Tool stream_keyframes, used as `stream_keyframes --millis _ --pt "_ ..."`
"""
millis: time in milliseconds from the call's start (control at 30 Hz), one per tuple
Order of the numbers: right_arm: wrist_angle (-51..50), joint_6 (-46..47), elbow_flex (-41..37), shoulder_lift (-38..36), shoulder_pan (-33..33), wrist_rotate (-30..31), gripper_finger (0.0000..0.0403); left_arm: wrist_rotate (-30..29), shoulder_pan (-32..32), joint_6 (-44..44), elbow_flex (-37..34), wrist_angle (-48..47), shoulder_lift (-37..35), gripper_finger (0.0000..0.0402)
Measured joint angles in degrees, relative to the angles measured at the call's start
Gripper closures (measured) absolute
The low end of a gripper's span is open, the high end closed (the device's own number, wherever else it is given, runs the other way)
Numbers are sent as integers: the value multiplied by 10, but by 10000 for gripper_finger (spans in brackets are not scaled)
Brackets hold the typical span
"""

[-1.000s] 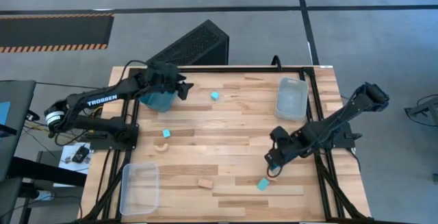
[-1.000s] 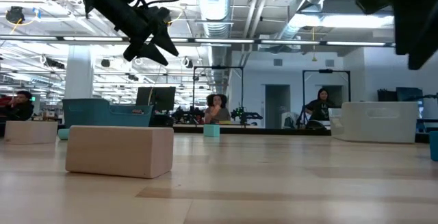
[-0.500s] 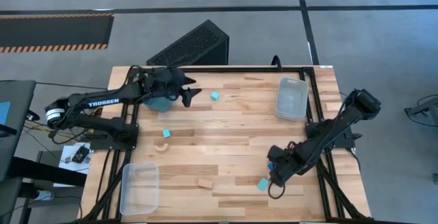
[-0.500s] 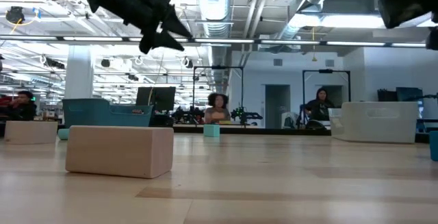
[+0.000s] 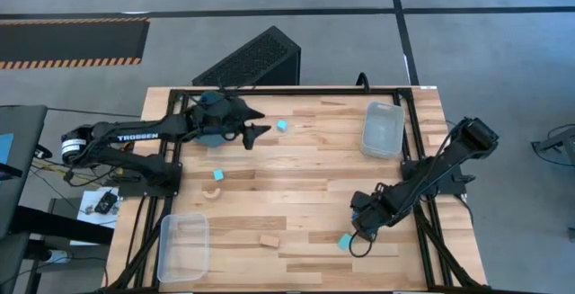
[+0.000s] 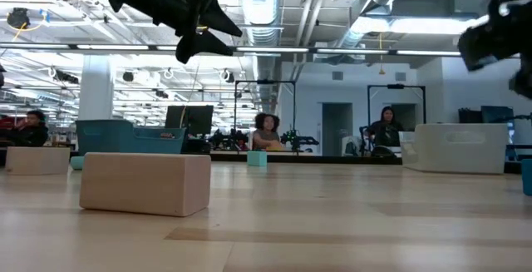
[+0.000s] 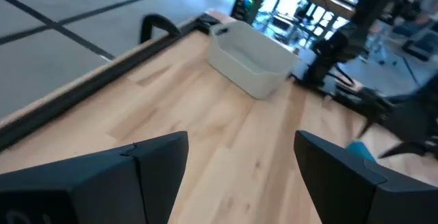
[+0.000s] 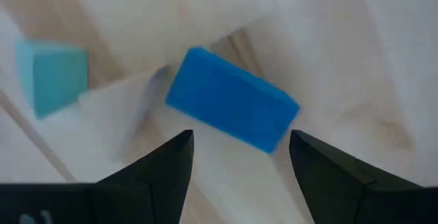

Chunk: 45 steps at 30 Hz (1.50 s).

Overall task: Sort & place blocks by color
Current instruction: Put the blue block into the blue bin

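Observation:
My right gripper hangs open over a dark blue bar block that lies flat on the table, one finger on either side of it and clear of it. A cyan block lies close by, also seen in the high view as the cyan block beside the right gripper. My left gripper is open in the air, just right of the teal bin and short of a cyan cube. Another cyan block, a tan arch and a tan block lie on the table.
A clear bin stands at the far right of the table and another clear bin at the near left corner. In the low view the tan block is nearest the camera. People sit in the room behind the table.
My left gripper has swung from above the teal bin toward the table's right, toward the cyan cube. My right gripper has moved toward the near edge and come down over the dark blue block. No block has moved.

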Motion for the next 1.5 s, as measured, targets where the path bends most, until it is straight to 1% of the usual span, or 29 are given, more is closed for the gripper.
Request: stream_keyframes --millis 100,167,367,633,833,967,1100,1200,1267,1333,1500 --pt "48 22 -21 -1 0 2 139 0 -26 -1 0 15 17 148" --pt "58 3 -25 -2 3 9 139 1 -42 0 0 31 30 148" --pt "50 -136 -41 -1 9 25 139 1 -80 0 0 72 62 148" --pt "50 -275 -43 -1 -12 25 139 -2 -97 10 1 77 56 148" --pt "54 -387 -43 -1 -14 25 139 -3 -118 10 1 75 55 148" --pt "88 -454 -50 8 -23 24 139 -27 -133 11 1 72 56 148" --pt "121 -466 -64 19 -38 21 139 -46 -144 13 1 71 56 148" --pt "122 -464 -66 21 -47 16 141 -53 -151 13 1 71 56 148" --pt "123 -461 -65 25 -53 17 152 -60 -154 16 1 72 56 148" --pt "124 -457 -67 21 -61 16 171 -61 -157 19 1 75 56 148" --pt "132 -415 -67 19 -97 10 245 -63 -157 28 2 74 56 148"
